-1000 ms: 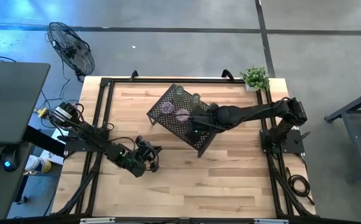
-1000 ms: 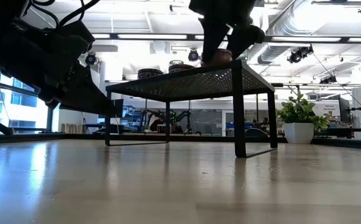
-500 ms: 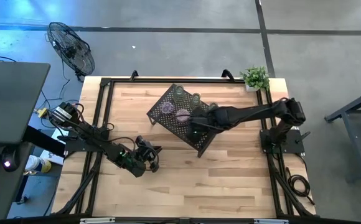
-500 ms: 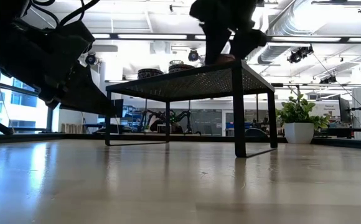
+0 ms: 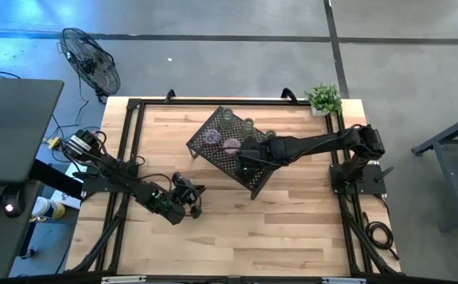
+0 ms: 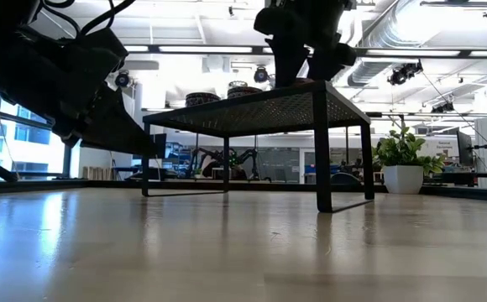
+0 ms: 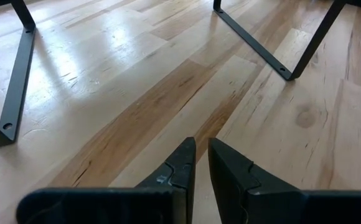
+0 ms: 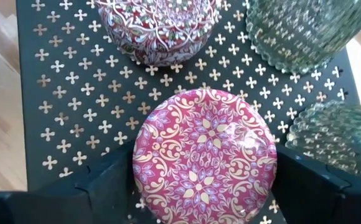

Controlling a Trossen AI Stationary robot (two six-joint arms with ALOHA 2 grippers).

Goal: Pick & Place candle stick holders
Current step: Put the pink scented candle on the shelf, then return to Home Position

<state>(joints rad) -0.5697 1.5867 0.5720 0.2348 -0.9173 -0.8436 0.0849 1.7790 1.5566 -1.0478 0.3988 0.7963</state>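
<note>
The black perforated rack (image 5: 227, 151) stands mid-table. On it are a purple candle stick holder (image 5: 212, 136), a second pink patterned one (image 8: 159, 28) and pale green glass ones (image 8: 305, 28) (image 8: 333, 140). My right gripper (image 5: 245, 155) is over the rack's top, open around a pink patterned holder (image 8: 204, 152). In the low view the gripper (image 6: 298, 75) reaches down to the rack top and hides that holder. My left gripper (image 5: 191, 199) is shut and empty, low over the table near the rack (image 7: 201, 168). My right gripper has the pink holder between its two open fingers, one on each side of its round wall (image 8: 137, 165) (image 8: 275, 158). The fingers come from above, slanting from the table's right. The holder is upright at the level of the rack top; whether it rests there I cannot tell.
A small potted plant (image 5: 324, 99) stands at the table's far right corner. The rack's legs and foot bars (image 7: 249, 43) stand on the wood in front of my left gripper. Bare wood lies along the table's near side (image 5: 276, 229).
My right gripper has gone a little down over the rack top, with the pink holder between its fingers. In the low view the holder showed under the gripper at the rack's corner and is now hidden behind the fingers.
</note>
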